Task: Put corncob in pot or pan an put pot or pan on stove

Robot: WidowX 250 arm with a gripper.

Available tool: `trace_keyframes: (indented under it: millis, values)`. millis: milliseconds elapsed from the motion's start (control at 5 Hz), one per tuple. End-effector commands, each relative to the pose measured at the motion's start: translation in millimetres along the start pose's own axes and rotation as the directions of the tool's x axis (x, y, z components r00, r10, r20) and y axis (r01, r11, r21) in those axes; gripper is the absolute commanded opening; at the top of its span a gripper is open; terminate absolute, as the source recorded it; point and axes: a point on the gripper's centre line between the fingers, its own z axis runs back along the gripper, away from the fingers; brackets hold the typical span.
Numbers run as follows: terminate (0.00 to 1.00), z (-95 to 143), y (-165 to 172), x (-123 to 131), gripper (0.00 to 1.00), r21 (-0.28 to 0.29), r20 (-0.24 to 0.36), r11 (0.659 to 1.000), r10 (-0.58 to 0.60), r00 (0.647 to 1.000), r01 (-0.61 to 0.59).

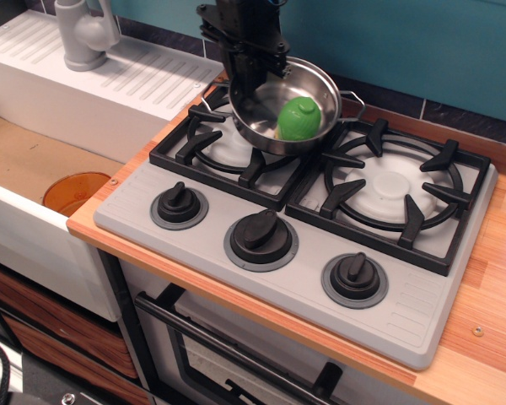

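Note:
The shiny steel pot (270,122) is held tilted above the stove (312,211), over the right part of the left burner grate (223,139). The green corncob (299,117) lies inside it, against the lower right wall. My gripper (246,74) comes down from above and is shut on the pot's left rim. One loop handle (351,97) sticks out on the right.
The right burner grate (392,190) is bare. Three black knobs (261,236) line the stove front. An orange disc (76,192) lies in the sink at left, with a grey tap (84,34) behind. Wooden counter (489,321) at right.

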Motion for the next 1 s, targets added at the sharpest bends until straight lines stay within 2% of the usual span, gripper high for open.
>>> trace_keyframes:
  millis: [0,200,400,800]
  values:
    - [0.0,0.2,23.2,1.7,0.0,0.023,0.06,1.0,-0.017,0.998,0.016]
    - [0.0,-5.9,20.4,-1.6,0.0,0.019,0.08,1.0,-0.023,0.997,0.021]
    - [0.0,-3.0,16.0,-0.1,1.0,0.021,0.068,0.999,-0.05,0.996,0.049]
    - [0.0,26.2,11.9,9.6,1.0,0.012,0.016,0.999,-0.043,0.999,0.043]
